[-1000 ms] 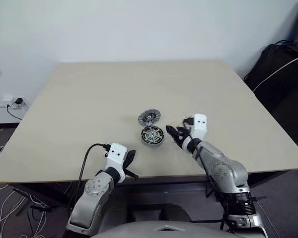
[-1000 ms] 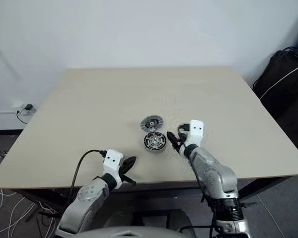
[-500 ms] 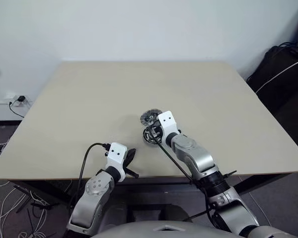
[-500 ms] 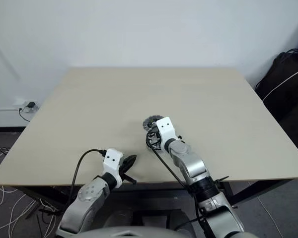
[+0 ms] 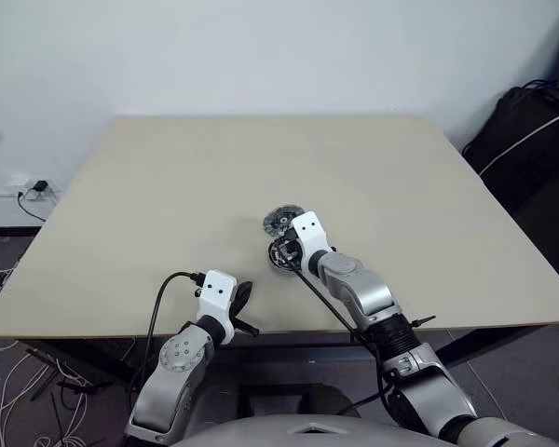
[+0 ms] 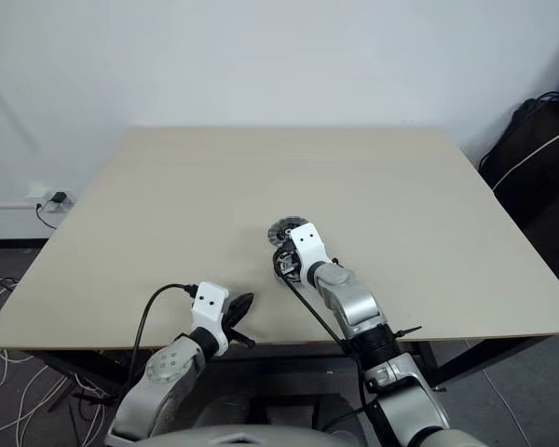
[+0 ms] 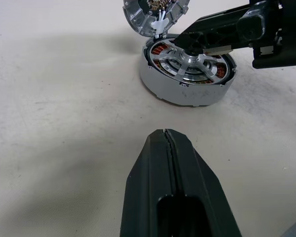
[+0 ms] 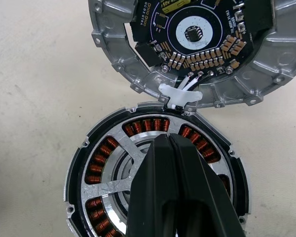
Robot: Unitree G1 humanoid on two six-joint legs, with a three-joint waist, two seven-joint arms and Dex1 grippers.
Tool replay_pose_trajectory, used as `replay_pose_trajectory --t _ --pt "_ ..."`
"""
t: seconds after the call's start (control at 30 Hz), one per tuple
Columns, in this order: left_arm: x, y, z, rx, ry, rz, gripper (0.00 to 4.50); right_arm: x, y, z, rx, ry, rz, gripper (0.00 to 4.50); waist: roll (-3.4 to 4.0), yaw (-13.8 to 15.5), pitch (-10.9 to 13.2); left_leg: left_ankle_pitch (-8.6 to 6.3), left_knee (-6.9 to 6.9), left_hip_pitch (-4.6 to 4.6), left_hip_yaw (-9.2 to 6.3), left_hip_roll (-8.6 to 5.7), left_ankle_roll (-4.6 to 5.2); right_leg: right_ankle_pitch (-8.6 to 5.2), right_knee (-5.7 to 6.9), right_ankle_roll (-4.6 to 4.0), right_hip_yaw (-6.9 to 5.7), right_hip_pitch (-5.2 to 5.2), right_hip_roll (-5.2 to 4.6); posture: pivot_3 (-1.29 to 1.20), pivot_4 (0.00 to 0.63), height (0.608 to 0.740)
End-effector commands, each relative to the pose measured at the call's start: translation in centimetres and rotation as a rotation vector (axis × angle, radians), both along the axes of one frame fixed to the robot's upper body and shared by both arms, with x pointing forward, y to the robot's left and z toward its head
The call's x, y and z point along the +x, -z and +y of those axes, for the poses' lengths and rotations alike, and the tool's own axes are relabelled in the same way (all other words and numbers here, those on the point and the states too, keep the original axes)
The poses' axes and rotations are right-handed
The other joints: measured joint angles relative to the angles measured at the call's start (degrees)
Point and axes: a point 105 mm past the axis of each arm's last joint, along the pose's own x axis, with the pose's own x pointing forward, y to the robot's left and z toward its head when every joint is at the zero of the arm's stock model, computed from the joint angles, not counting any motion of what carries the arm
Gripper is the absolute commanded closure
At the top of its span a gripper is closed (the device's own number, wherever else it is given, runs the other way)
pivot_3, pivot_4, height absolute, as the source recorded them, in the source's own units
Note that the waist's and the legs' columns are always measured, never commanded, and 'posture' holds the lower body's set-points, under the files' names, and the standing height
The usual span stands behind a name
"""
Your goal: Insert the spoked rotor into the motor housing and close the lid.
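The motor housing [image 8: 101, 158], a round disc ringed with copper windings, lies on the table [image 5: 168, 186] near its front middle. The spoked rotor [image 8: 119, 186] sits inside it, its silver arms lying over the windings. The lid [image 8: 113, 49] lies flat just beyond the housing, circuit-board face up, joined to it by short white wires. My right gripper [image 8: 168, 138] is shut, its tips down on the rotor beside the hub, with nothing between the fingers. My left gripper [image 7: 165, 133] is shut and empty near the table's front edge, pointing at the housing [image 7: 167, 89] from a short way off.
The table's front edge runs just under my left gripper [image 5: 242, 300]. A black cable [image 5: 158, 298] loops from the left wrist. A dark bag [image 5: 526, 121] lies on the floor past the right edge. A wall socket with cables [image 5: 28, 191] is at the left.
My right gripper swung left from beside the housing to over the rotor, dropped, and shut its fingers. The left gripper stayed where it was.
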Motion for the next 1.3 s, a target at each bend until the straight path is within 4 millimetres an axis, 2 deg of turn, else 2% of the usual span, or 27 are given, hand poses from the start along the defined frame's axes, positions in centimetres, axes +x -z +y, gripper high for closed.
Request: replay_pose_trajectory --t 0.03,0.13,0.27,0.43,0.53,0.73,1.1,1.3 --pt "0.5 -1.1 -0.5 -0.022 0.009 -0.05 4.5 0.7 -2.1 -0.1 0.048 0.001 -0.086 4.47 0.0 -0.01 0.0 0.0 0.0 0.0 0.0 0.0 0.0 0.0 0.0 0.0 0.0 0.0 0.0 0.0 0.0 0.74" --pt "0.5 -1.1 -0.6 -0.024 0.014 -0.051 4.5 0.8 -4.0 0.1 0.064 -0.036 -0.157 4.47 0.02 -0.1 0.01 0.0 -0.01 -0.04 0.0 -0.01 0.0 0.0 0.0 0.0 0.01 -0.04 -0.01 0.0 0.0 0.74" --pt "0.6 -1.1 -0.7 -0.026 0.017 -0.051 4.5 -0.1 -5.6 0.1 -0.021 -0.215 -0.204 4.47 0.01 -0.02 0.01 0.0 -0.01 -0.05 0.0 -0.02 0.0 0.0 0.0 -0.01 0.0 -0.05 -0.01 0.0 0.0 0.74" --pt "0.7 -1.1 -0.9 -0.033 0.02 -0.051 4.5 -1.0 -5.6 -0.8 -0.15 -0.384 -0.162 4.47 0.01 -0.06 0.01 0.0 0.02 -0.01 -0.01 -0.03 0.01 0.0 0.01 -0.01 0.0 -0.04 -0.02 0.0 0.0 0.74" --pt "0.9 -1.0 -1.1 -0.039 0.022 -0.053 4.5 -0.9 -5.3 -1.8 -0.258 -0.451 -0.136 3.88 0.01 0.01 0.01 0.0 0.02 -0.01 -0.01 -0.02 0.01 -0.01 0.02 -0.02 -0.01 -0.03 -0.02 0.0 0.0 0.74" --pt "0.9 -1.0 -1.2 -0.046 0.017 -0.054 4.5 -1.6 -4.8 -2.1 -0.378 -0.615 -0.097 1.99 -0.01 0.18 0.02 -0.01 0.03 -0.02 -0.01 -0.03 0.03 -0.02 0.0 -0.04 0.0 -0.05 -0.04 0.0 0.0 0.74" --pt "1.0 -1.0 -1.1 -0.049 0.003 -0.06 4.5 -2.7 -3.2 -1.8 -0.544 -0.869 -0.026 1.99 -0.03 0.41 0.02 -0.01 0.05 -0.02 -0.01 -0.04 0.02 -0.01 0.0 -0.05 -0.05 -0.04 -0.11 0.0 0.0 0.74" --pt "1.0 -1.0 -0.9 -0.05 -0.01 -0.064 4.5 -2.5 -2.5 -2.0 -0.593 -0.913 0.0 1.99 -0.02 0.54 0.02 -0.01 0.06 -0.01 -0.01 -0.05 0.02 0.0 0.01 -0.08 -0.05 -0.04 -0.11 0.0 0.0 0.74"
